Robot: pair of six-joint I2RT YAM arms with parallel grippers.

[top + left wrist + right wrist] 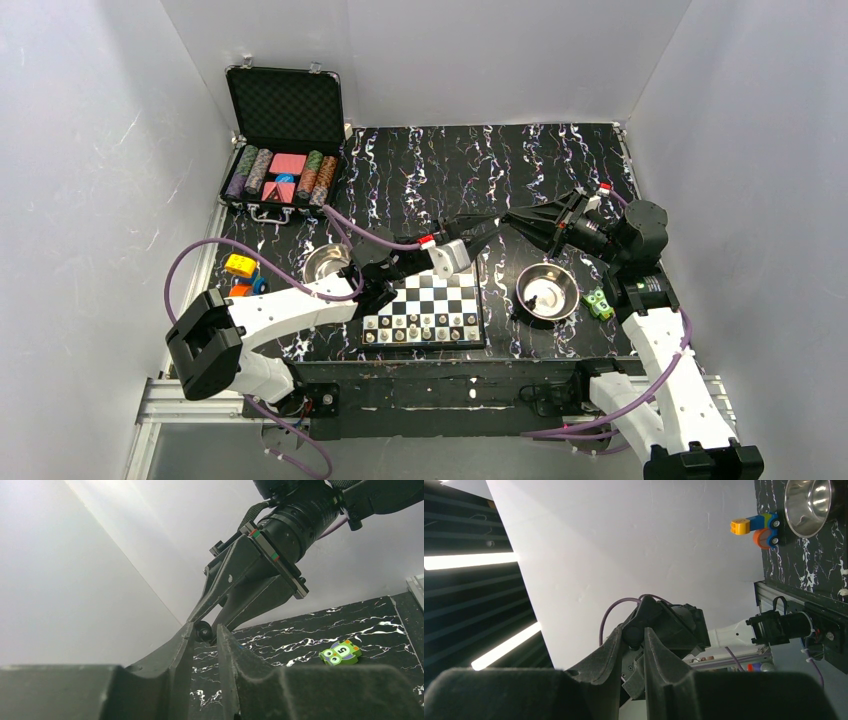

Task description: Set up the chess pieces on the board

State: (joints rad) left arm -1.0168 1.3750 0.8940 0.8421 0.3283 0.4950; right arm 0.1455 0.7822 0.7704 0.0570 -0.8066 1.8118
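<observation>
The board (430, 292) lies at the near middle of the table. Several chess pieces (420, 328) stand in its two near rows. My left gripper (494, 224) and right gripper (508, 217) meet tip to tip in the air beyond the board. A small black chess piece (203, 630) sits between the left fingertips, and the right gripper's fingers reach down onto it. In the right wrist view the same dark piece (632, 636) is pinched between the right fingertips, with the left gripper behind it. Both pairs of jaws stand narrow around the piece.
A steel bowl (327, 262) stands left of the board, and another (547, 290) stands to its right. An open black case (285, 140) with poker chips is at the back left. A yellow toy (240, 265) lies at the left, and a green owl toy (600, 303) at the right.
</observation>
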